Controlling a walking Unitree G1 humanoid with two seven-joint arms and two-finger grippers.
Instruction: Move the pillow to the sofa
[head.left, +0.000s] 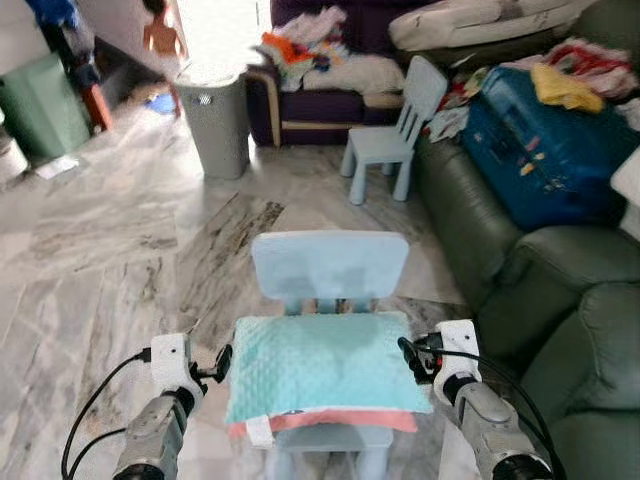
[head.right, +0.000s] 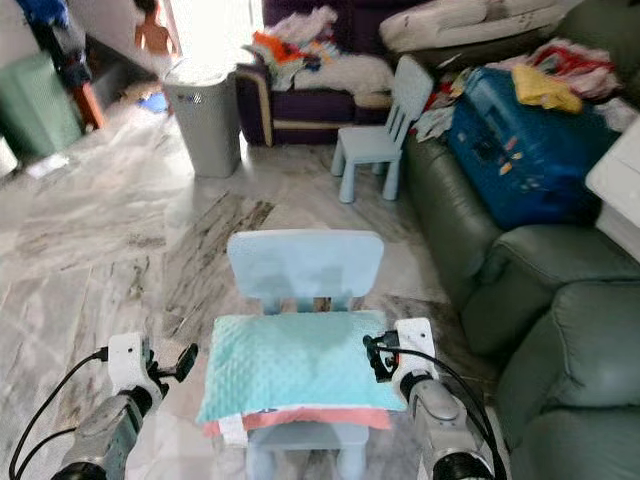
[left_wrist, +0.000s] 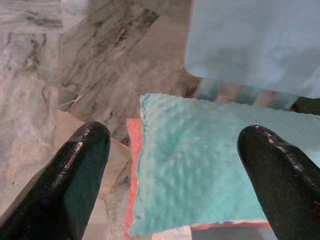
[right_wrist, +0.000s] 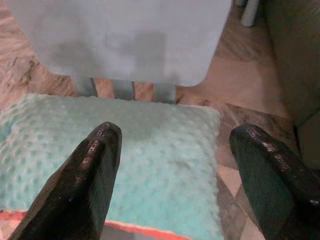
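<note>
Lying flat on the seat of a small pale-blue chair (head.left: 330, 262), the mint-green dotted pillow (head.left: 322, 372) covered most of the seat, its coral-orange edge (head.left: 330, 421) facing the near side and stopping short of the seat front. The left claw (head.left: 222, 365) hovered just beside the pillow's left edge, its two black fingers (left_wrist: 75, 170) spread wide, one out over the marble floor (head.left: 120, 250) and the other over the pillow top. The right claw (head.left: 412, 358) sat at the pillow's right edge, likewise spread, with one finger above the pillow and the other beyond its right side. Whether either claw touched the fabric could not be told.

To the right stood a dark green sofa (head.left: 545, 300), its far cushions loaded with a blue suitcase (head.left: 545, 150) and heaped clothes. Farther off were a second pale-blue chair (head.left: 395, 130), a grey laundry bin (head.left: 213, 115), and a dark purple couch (head.left: 320, 95) piled with laundry. A person (head.left: 163, 35) stood at the far left.
</note>
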